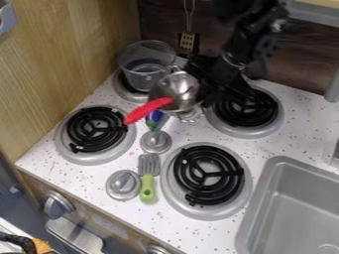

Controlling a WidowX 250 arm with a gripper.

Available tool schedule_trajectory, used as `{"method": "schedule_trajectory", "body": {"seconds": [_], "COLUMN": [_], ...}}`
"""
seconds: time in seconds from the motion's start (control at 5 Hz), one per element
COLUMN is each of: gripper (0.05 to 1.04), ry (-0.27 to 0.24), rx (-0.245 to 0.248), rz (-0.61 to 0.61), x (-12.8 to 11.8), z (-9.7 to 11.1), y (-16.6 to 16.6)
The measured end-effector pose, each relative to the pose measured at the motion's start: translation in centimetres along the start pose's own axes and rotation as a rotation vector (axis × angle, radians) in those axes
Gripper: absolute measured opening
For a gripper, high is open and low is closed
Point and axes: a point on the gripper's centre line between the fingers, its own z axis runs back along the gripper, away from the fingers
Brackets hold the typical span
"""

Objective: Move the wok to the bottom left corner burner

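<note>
The wok (175,88), its rim clamped in the claw (200,83), should travel level to the burner (96,130) at the counter's (41,159) front-left corner and settle centred, gently.

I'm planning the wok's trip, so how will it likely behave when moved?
The wok looks stiff, its shiny bowl apparently metal. It may tip or swing, since its red handle juts to one side. The rounded bowl could rock if pushed.
</note>
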Motion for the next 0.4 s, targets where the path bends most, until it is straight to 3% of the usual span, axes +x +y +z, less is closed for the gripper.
{"method": "schedule_trajectory", "body": {"seconds": [0.4], "gripper": [0.067], "ry": [0.080], "rx": [0.056], "rz": [0.058], "x": [-2.6], "z": [-1.1], "y": [4.2]}}
